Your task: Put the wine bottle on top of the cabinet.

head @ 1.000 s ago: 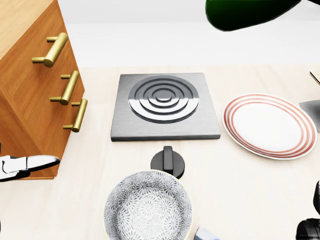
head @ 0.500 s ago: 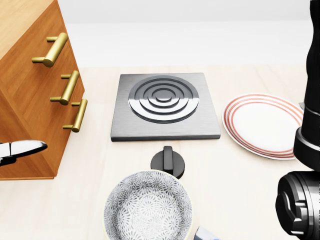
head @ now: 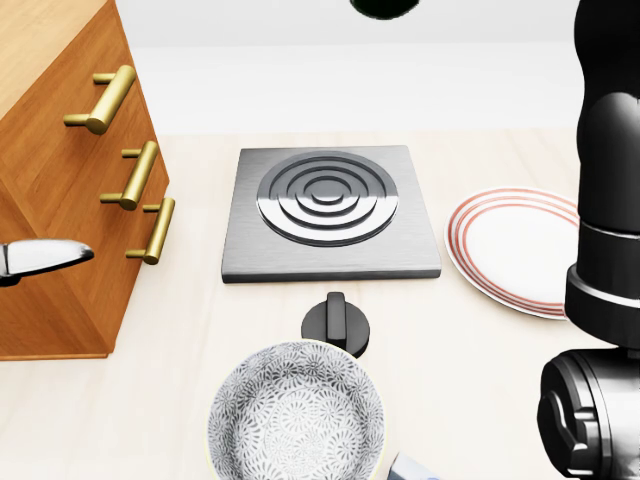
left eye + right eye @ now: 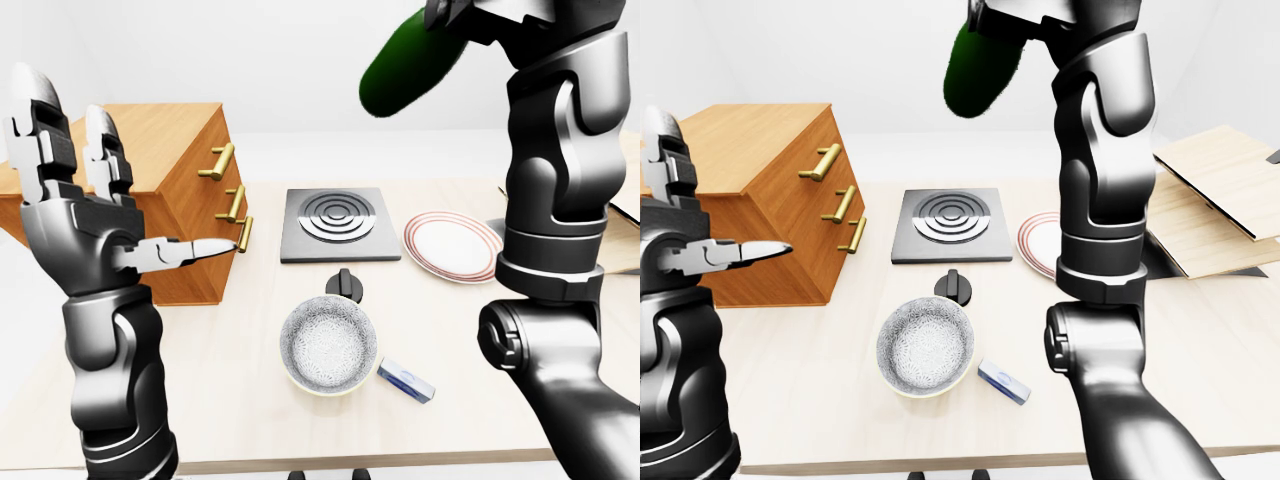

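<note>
The dark green wine bottle (image 4: pixel 408 64) is held high at the top of the left-eye view, tilted with its rounded end down to the left. My right hand (image 4: pixel 468 14) is shut on its upper part, and the neck is hidden. The bottle hangs above the hob, to the right of the wooden cabinet (image 4: pixel 165 135) with brass handles. The cabinet's flat top is bare. My left hand (image 4: pixel 120 170) is raised in front of the cabinet, open, fingers (image 4: pixel 100 140) upright and thumb pointing right. Only the bottle's end (image 3: pixel 385 6) shows in the head view.
On the table lie a grey hob plate (image 4: pixel 330 222), a black knob (image 4: pixel 345 284), a patterned bowl (image 4: pixel 329 343), a red-ringed plate (image 4: pixel 452 245) and a small blue-white box (image 4: pixel 406 380). Wooden boards (image 4: pixel 1210 190) lie at the right.
The right arm has come into the head view on the right, and the bottle has moved left along the top edge. The left hand's thumb has risen.
</note>
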